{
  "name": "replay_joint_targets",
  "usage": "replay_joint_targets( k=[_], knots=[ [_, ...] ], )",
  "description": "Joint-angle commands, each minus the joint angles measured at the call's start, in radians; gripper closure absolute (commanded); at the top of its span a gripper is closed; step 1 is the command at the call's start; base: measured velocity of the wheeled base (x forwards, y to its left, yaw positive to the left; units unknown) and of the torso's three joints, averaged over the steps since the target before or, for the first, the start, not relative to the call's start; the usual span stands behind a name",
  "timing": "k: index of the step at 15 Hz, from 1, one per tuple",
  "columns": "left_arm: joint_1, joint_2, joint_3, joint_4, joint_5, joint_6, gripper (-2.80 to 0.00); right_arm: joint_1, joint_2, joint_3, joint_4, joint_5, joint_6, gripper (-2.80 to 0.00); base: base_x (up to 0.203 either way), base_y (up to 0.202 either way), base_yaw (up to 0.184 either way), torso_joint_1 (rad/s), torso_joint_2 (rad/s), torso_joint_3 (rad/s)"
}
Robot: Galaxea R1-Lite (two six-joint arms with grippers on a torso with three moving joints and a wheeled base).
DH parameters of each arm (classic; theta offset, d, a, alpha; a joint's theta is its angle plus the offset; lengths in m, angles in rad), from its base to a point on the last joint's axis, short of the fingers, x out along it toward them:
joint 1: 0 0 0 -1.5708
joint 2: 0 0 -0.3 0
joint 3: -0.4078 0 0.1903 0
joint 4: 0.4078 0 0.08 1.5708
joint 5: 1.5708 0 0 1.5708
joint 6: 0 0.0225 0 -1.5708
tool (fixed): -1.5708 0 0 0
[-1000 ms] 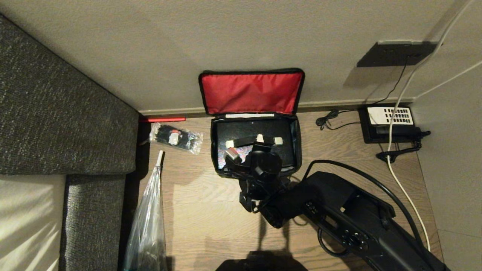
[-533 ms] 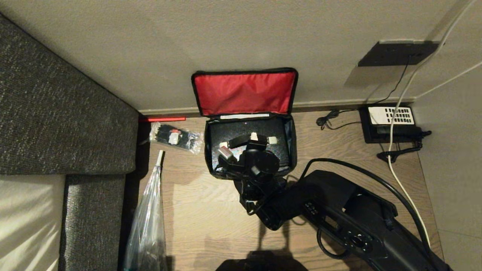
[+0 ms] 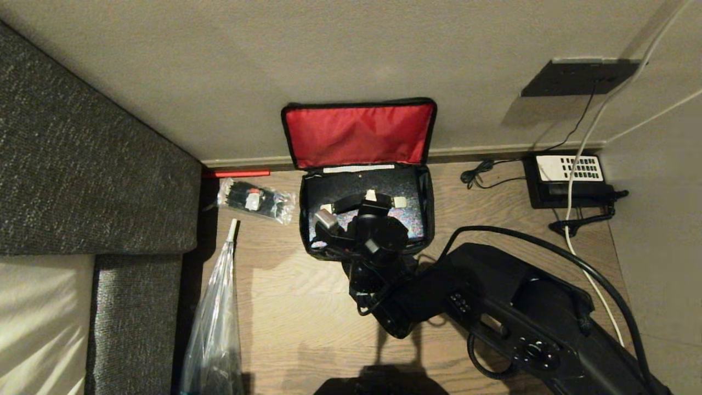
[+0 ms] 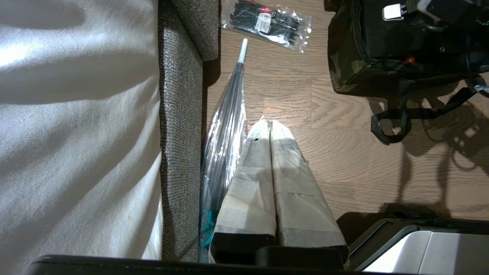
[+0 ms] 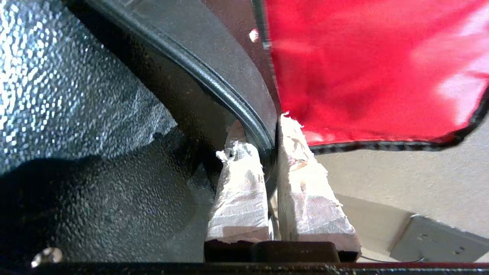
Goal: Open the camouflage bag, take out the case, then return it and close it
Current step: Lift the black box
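The camouflage bag (image 3: 303, 219) stands open on the floor by the wall, its red lid lining (image 3: 359, 137) leaning back against the wall. Inside it the black case (image 3: 356, 184) sits tilted, with silvery light glaring off its glossy top. My right gripper (image 3: 364, 202) reaches into the bag from the front. In the right wrist view the right gripper (image 5: 261, 133) is shut on the case (image 5: 214, 57), pinching its curved handle, with the red lining (image 5: 363, 57) behind. My left gripper (image 4: 269, 124) hangs shut over the floor, away from the bag (image 4: 344, 57).
A clear packet of black ties (image 3: 255, 200) lies left of the bag. A clear-wrapped umbrella (image 3: 216, 323) leans along the grey sofa (image 3: 82, 164). A black telephone (image 3: 567, 178) and cables sit at the right wall. The bag's black strap (image 4: 401, 118) trails on the floor.
The bag has slid a little to the left. My right gripper has pulled the case's near edge up, and more silvery glare shows on its glossy top. The left arm has stayed still.
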Motion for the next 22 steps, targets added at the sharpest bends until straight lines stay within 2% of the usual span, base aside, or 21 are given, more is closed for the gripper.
replay_joint_targets(
  k=[1, 7, 17, 22],
  knots=[
    [0.0, 0.001, 0.002, 0.0, 0.002, 0.0, 0.0, 0.013, -0.037, 0.004, -0.01, -0.004, -0.009, 0.0, 0.0, 0.0, 0.0, 0.0, 0.0, 0.0],
    [0.0, 0.001, 0.002, 0.0, 0.0, 0.0, 0.0, 0.016, -0.052, 0.003, -0.01, -0.046, 0.008, 0.0, 0.0, 0.0, 0.0, 0.0, 0.0, 0.0],
    [0.0, 0.0, 0.002, 0.0, 0.001, 0.0, 0.0, 0.037, -0.03, 0.035, 0.003, -0.101, 0.085, 0.0, 0.0, 0.0, 0.0, 0.0, 0.0, 0.0],
    [0.0, 0.0, 0.002, 0.0, 0.0, 0.0, 0.0, 0.039, -0.085, 0.038, 0.017, -0.11, 0.094, 0.0, 0.0, 0.0, 0.0, 0.0, 0.0, 0.0]
  ],
)
